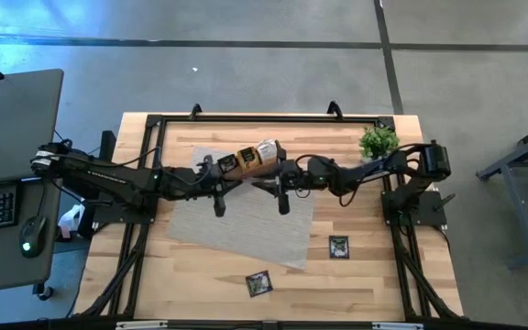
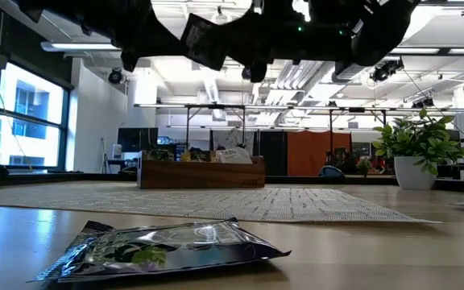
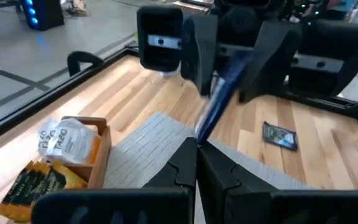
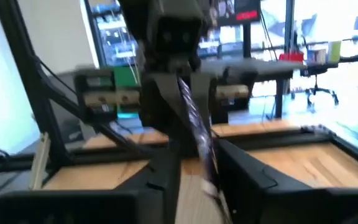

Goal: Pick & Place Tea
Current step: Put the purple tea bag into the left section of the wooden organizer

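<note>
Above the grey mat (image 1: pixel 246 225), left gripper (image 1: pixel 244 182) clamped and right gripper (image 1: pixel 266 184) closing on one sachet (image 3: pixel 219 102).

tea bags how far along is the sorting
Several tea bags already sit in the wooden tray. One bag is in the air between the left pincer and right pincer, the left shut on it and the right still closing, above the mat. Two dark bags still lie on the table.

Two dark, jointed arms with black cables and boxy black grippers
</note>
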Tool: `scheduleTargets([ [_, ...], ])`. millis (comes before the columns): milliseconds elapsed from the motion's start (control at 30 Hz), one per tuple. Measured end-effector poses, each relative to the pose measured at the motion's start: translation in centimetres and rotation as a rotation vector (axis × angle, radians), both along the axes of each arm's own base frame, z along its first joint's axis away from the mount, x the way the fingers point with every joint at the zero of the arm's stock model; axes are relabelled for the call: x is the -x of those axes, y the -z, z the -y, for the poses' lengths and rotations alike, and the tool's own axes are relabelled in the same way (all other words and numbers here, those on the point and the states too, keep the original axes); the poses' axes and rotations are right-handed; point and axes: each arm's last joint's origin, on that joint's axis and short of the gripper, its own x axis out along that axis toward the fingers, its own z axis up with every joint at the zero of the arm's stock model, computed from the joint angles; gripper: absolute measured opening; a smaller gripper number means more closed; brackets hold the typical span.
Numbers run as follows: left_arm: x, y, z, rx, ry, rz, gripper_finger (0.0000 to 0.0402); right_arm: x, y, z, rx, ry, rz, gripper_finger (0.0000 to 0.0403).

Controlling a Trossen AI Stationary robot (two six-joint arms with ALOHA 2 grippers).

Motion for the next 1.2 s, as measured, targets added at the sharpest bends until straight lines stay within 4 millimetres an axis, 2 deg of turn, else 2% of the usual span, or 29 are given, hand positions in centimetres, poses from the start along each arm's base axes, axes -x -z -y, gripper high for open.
scheduleTargets([
  [200, 0.0, 0.0, 0.0, -0.003, -0.011, -0.001, 0.0000, 0.0, 0.4, 0.1, 0.026, 0.031, -0.045, 0.0019],
  [267, 0.0, 0.0, 0.0, -0.004, -0.013, -0.003, 0.0000, 0.0, 0.4, 0.1, 0.043, 0.037, -0.041, 0.0007],
  [467, 0.1, 0.3, -0.1, -0.010, -0.019, -0.033, 0.0000, 0.0, 0.5, 0.1, 0.053, 0.045, -0.053, 0.0022],
  [600, 0.1, 0.4, -0.1, -0.011, -0.015, -0.044, 0.0001, 0.0, 0.6, 0.1, 0.065, 0.045, -0.056, 0.0006],
  [700, 0.2, 0.5, -0.1, -0.022, -0.023, -0.055, 0.0001, 0.0, 0.6, 0.1, 0.079, 0.052, -0.062, 0.0009],
  [867, 0.4, 1.1, -0.2, -0.110, -0.018, -0.145, 0.0005, 0.0, 1.0, 0.2, 0.083, 0.096, -0.104, 0.0004],
  [1100, 1.0, 2.3, -0.4, -0.147, -0.051, -0.286, 0.0060, 0.0, 1.4, 0.4, 0.116, 0.136, -0.157, 0.0003],
  [1200, 1.3, 2.8, -0.5, -0.165, -0.068, -0.350, 0.0090, -0.7, 1.2, 0.6, 0.137, 0.165, -0.325, 0.0003],
])
